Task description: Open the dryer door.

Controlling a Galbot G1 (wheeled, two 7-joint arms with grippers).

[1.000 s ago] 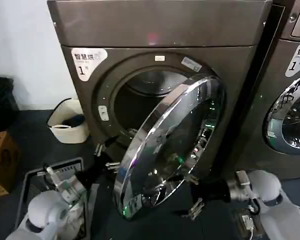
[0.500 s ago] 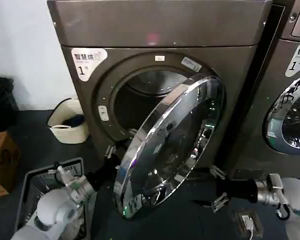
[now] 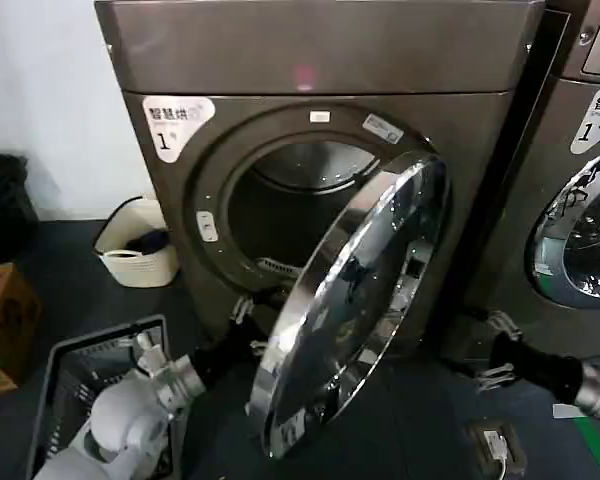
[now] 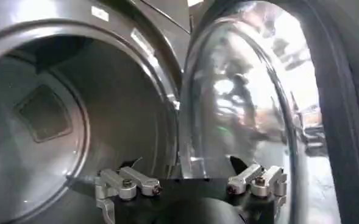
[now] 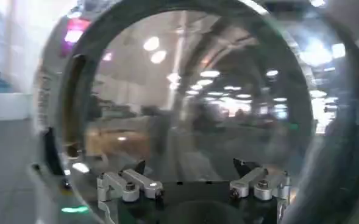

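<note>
The dryer [image 3: 320, 50] is bronze-grey with a white "1" label. Its dryer door [image 3: 370, 290] has a chrome rim and dark glass; it stands swung partly open, hinged on the right. My left gripper [image 3: 250, 325] is open, low at the round opening, just behind the door's free edge. In the left wrist view that gripper [image 4: 185, 164] faces the door's rim [image 4: 188, 122], with the drum [image 4: 45, 115] to one side. My right gripper [image 3: 477, 348] is open and holds nothing, apart from the door on its left. In the right wrist view, this gripper [image 5: 190, 164] faces the mirrored door [image 5: 191, 91].
A similar machine [image 3: 580, 230] stands close on the right. On the dark floor to the left are a white basket [image 3: 135, 250], a grey crate [image 3: 80, 370] by my left arm, and a cardboard box [image 3: 0, 320]. A small device [image 3: 495, 445] lies bottom right.
The door has swung farther open to the right. My left gripper moved right along behind the door's edge. My right gripper drew back to the right, away from the door.
</note>
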